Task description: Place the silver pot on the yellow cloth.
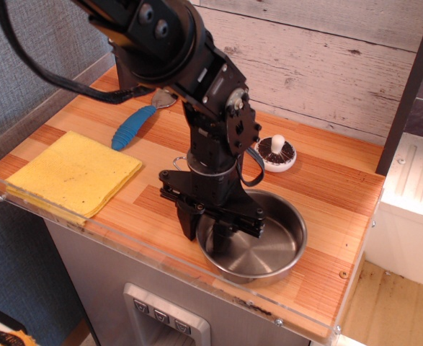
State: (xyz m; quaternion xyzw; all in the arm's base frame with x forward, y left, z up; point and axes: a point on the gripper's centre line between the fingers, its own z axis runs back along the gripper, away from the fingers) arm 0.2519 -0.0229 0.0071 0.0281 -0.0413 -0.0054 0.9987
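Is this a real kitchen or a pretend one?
Probably a pretend one, a toy kitchen set up for a robot. The small wooden counter has a clear plastic edge and holds a silver pot, a blue-handled spoon and a toy mushroom.

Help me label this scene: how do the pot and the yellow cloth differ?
The pot is round, shiny steel with a raised wall; the cloth is square, flat, matte yellow with dark specks. The pot sits near the table's front right, the cloth at the front left, well apart. The gripper straddles the pot's left rim, one of its jaws inside; nothing touches the cloth. Both rest on the wooden table.
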